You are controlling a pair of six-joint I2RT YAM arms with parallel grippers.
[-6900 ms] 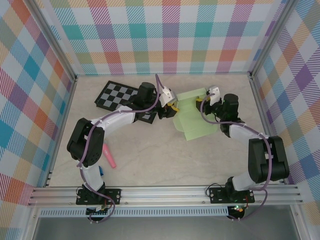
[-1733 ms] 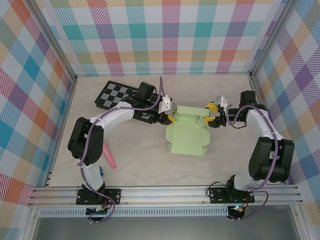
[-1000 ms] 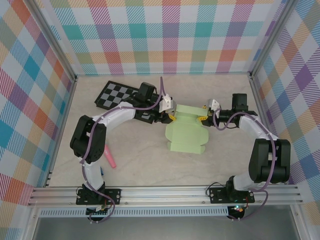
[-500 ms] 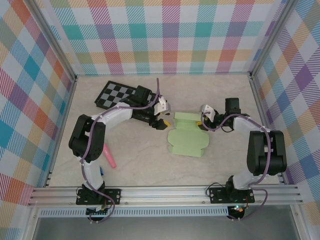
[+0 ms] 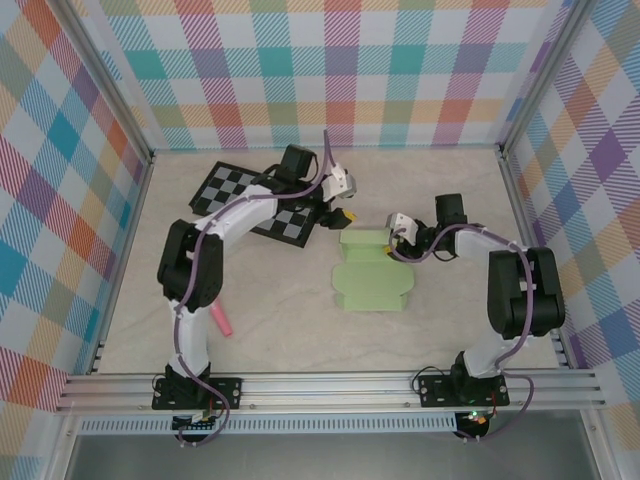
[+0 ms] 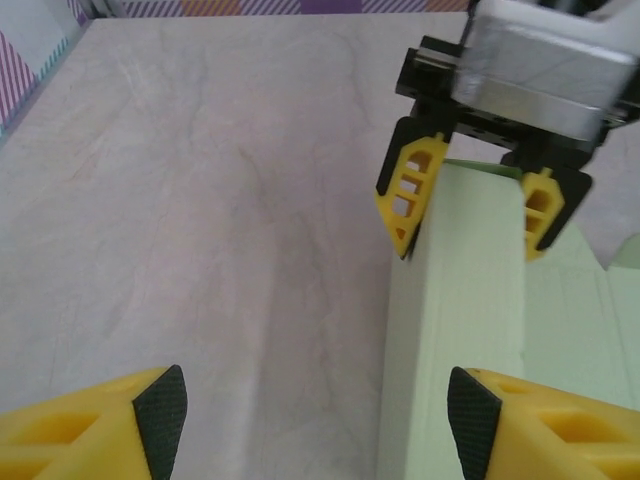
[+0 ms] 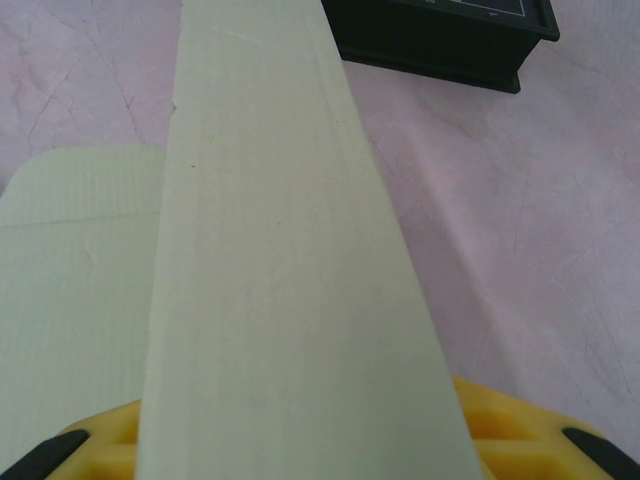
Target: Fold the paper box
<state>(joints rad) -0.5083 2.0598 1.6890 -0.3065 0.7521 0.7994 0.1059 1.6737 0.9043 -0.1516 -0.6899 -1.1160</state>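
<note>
The paper box [image 5: 372, 272] lies partly folded at mid-table, pale green, with one long panel standing up along its far edge. My right gripper [image 5: 397, 240] is shut on the right end of that raised panel. In the left wrist view its yellow fingers [image 6: 411, 190] straddle the upright green strip [image 6: 470, 290]. In the right wrist view the strip [image 7: 270, 260] runs straight out from my right gripper [image 7: 320, 452]. My left gripper [image 5: 345, 213] hovers just beyond the box's far left corner, open. Between its pads [image 6: 162, 418] I see bare table and the box's edge.
A black-and-grey checkerboard [image 5: 240, 190] lies at the back left under the left arm. A black slab [image 7: 440, 35] sits beyond the strip's far end. A pink marker [image 5: 218, 312] lies near the left arm's base. Plaid walls enclose the table [image 5: 450, 320].
My left gripper has opened wider and is now clear of the box. The right gripper has come down and towards the arms' bases, and now holds the raised panel. The box has shifted slightly.
</note>
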